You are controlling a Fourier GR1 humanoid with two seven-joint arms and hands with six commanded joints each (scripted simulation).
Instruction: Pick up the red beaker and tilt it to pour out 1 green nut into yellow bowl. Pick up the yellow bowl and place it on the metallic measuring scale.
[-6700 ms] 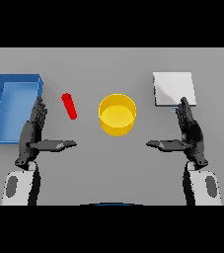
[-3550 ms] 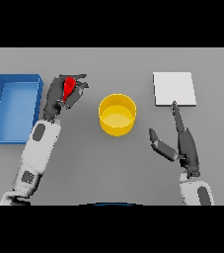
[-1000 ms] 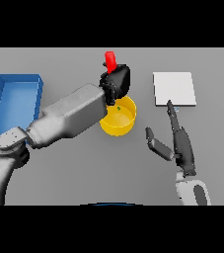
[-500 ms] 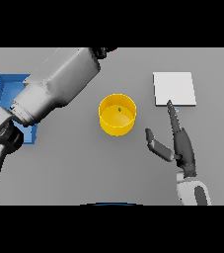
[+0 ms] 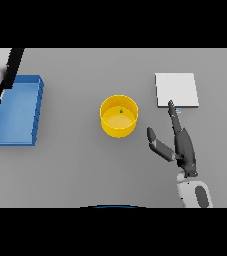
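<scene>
While the yellow bowl stood upright near the middle of the grey surface, a small green nut lay inside it on the bowl's floor, toward the far side. Nothing touched the bowl. The metallic measuring scale, a pale square plate, sat flat to the right of the bowl and a little farther back, apart from it.

The right hand rested on or just above the surface to the right of the bowl and nearer the robot. Its fingers were straight and pointed away from the robot, with the tip of the longest one at the near edge of the scale; whether it touched the plate could not be told. The thumb stuck out to the left toward the bowl, and the hand held nothing.

A blue tray lay at the left side of the surface, well apart from the bowl. Part of the left arm crossed the upper left corner above the tray, but the left hand itself was out of view. The red beaker could not be seen anywhere.
</scene>
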